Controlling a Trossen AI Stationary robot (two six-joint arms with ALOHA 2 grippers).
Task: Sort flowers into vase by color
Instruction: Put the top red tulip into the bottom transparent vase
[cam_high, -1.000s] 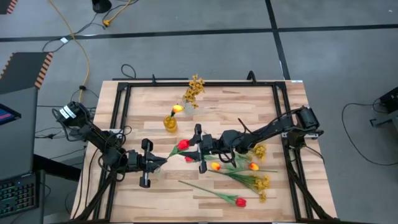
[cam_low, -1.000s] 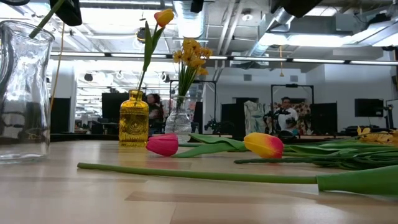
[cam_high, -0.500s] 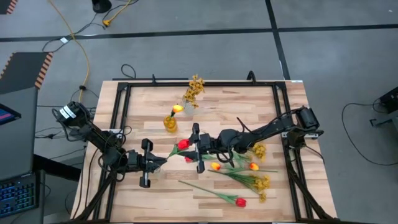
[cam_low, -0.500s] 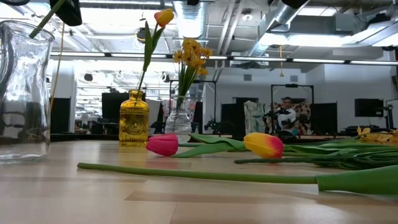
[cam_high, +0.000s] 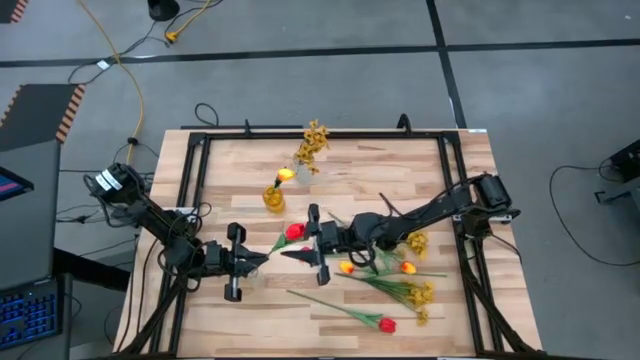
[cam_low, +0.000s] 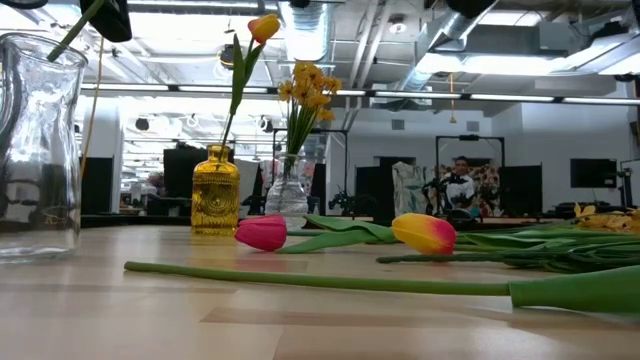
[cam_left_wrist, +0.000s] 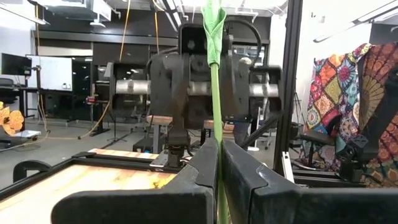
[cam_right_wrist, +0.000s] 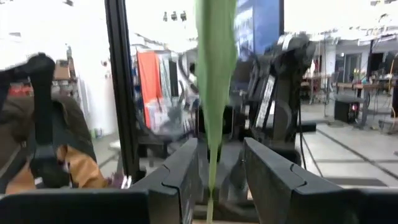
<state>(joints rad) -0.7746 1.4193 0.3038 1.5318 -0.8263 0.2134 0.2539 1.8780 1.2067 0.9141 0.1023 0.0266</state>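
My left gripper (cam_high: 262, 259) is shut on the green stem of a red tulip (cam_high: 294, 232), held above a clear glass vase (cam_low: 40, 150) near the table's left. In the low view the stem (cam_low: 75, 30) slants down to that vase's mouth. My right gripper (cam_high: 290, 252) faces it from the right, open. Its fingers (cam_right_wrist: 186, 168) stand on either side of the same flower's leaf (cam_right_wrist: 214, 68) and stem without touching them. A yellow vase (cam_high: 273, 198) holds a yellow-orange tulip (cam_high: 286, 175). A small clear vase (cam_low: 287, 190) holds a mustard spray (cam_high: 314, 140). My left gripper pinches the red tulip's stem (cam_left_wrist: 217, 146) between its two fingers. The fingers come nearly level from the table's left and lie across the stem. The flower is lifted clear of the table, with its head slanting up toward the far right.
Loose flowers lie on the table's right half: yellow-orange tulips (cam_high: 346, 267) (cam_high: 408, 268), a red tulip (cam_high: 386, 324) with a long stem, and mustard sprays (cam_high: 420, 293) (cam_high: 417, 241). A pink-red tulip (cam_low: 260, 232) lies near the middle. A black frame (cam_high: 190, 200) runs around the table.
My right gripper has edged a little toward the table's near edge, with its fingers still apart. The left gripper and the red tulip have kept still.
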